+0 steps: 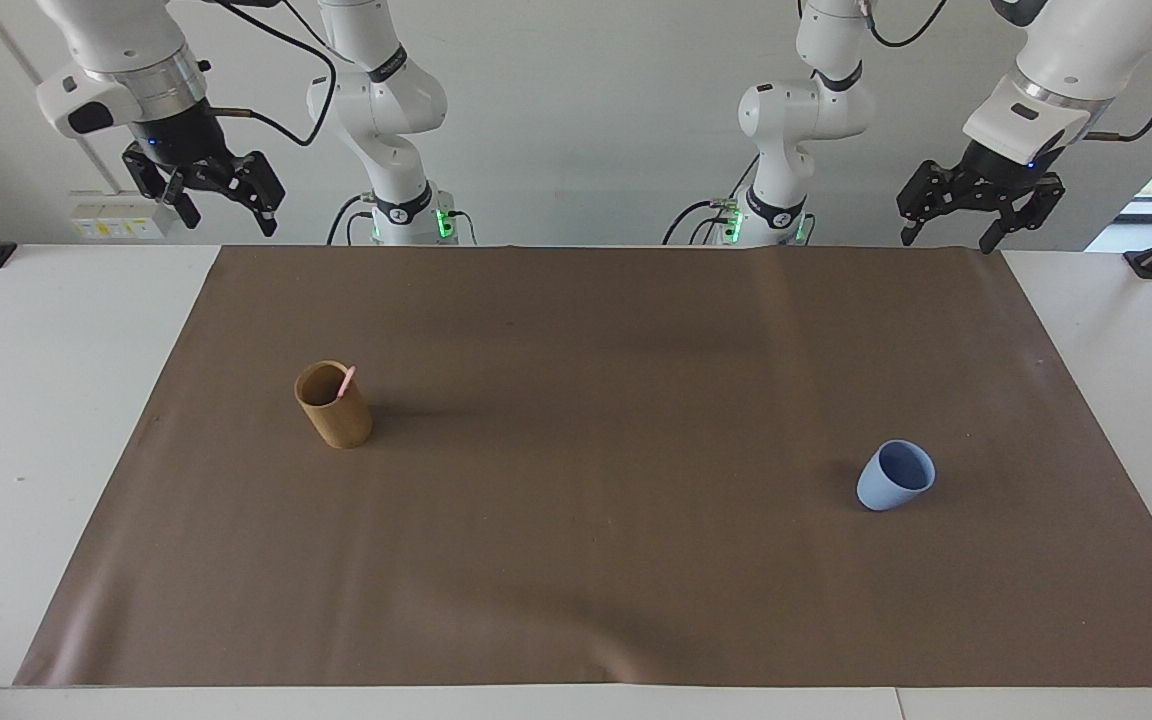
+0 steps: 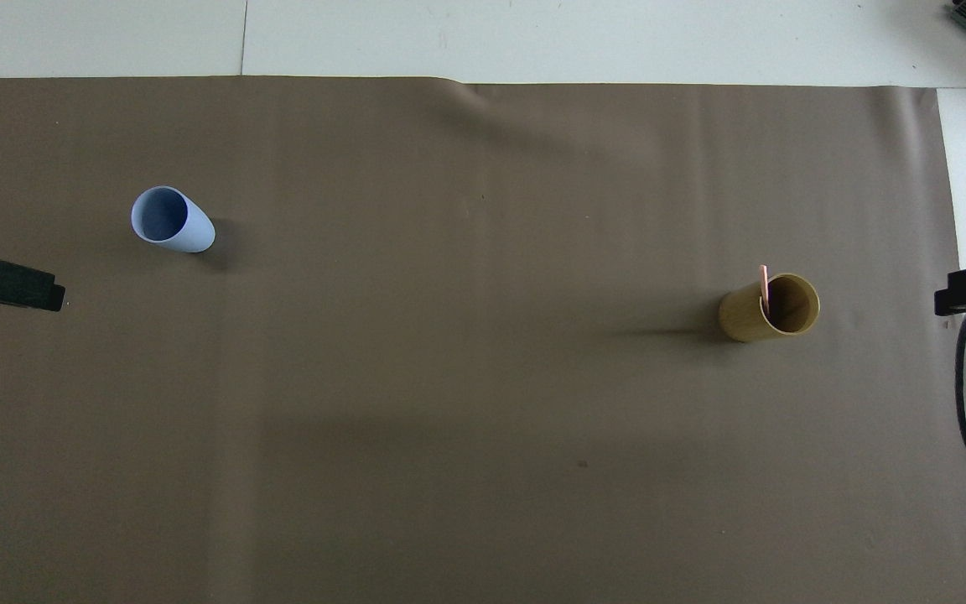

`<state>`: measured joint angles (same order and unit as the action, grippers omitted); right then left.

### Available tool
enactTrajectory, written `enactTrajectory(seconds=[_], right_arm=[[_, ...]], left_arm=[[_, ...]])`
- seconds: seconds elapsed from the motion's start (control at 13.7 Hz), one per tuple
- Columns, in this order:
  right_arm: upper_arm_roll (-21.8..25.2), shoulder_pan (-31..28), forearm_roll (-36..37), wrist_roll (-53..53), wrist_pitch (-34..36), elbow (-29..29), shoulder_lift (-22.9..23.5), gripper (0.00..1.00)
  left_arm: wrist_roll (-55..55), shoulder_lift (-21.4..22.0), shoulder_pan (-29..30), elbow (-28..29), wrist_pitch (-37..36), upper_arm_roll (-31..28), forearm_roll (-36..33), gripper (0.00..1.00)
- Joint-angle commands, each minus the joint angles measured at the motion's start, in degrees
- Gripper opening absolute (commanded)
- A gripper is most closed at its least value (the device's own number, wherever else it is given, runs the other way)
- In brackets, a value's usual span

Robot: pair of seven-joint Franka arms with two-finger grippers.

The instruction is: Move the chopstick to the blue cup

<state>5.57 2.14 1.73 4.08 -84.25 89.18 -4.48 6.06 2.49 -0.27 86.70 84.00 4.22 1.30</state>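
While both grippers' fingers [image 1: 237, 205] wide: one chopstick [image 1: 345, 383] in one tan cup [image 1: 334, 405]; one blue cup [image 1: 895, 476].

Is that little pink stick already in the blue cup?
No, the chopstick stands in the tan-brown cup toward the right arm's end of the table, while the blue cup holds nothing.

Both arms wait, raised over the left and right ends of the table. The left gripper [image 1: 944, 238] hangs in the air at the left arm's end, its fingers spread apart and pointing down, holding nothing. The right gripper [image 1: 226, 215] hangs likewise at the right arm's end, pointing straight down from its wrist, fingers also spread apart and empty.
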Motion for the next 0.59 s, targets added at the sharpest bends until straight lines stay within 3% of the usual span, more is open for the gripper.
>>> enactTrajectory(seconds=[0.0,0.51], right_arm=[[-0.56,-0.65,-0.85,0.14,0.23,1.26,-1.23,1.00],[-0.56,-0.65,-0.85,0.23,0.14,1.35,-1.24,1.00]], left_arm=[[0.80,1.64,0.09,1.89,0.20,0.17,-0.86,1.00],[0.01,1.56,0.00,1.63,0.46,0.17,-0.69,1.00]])
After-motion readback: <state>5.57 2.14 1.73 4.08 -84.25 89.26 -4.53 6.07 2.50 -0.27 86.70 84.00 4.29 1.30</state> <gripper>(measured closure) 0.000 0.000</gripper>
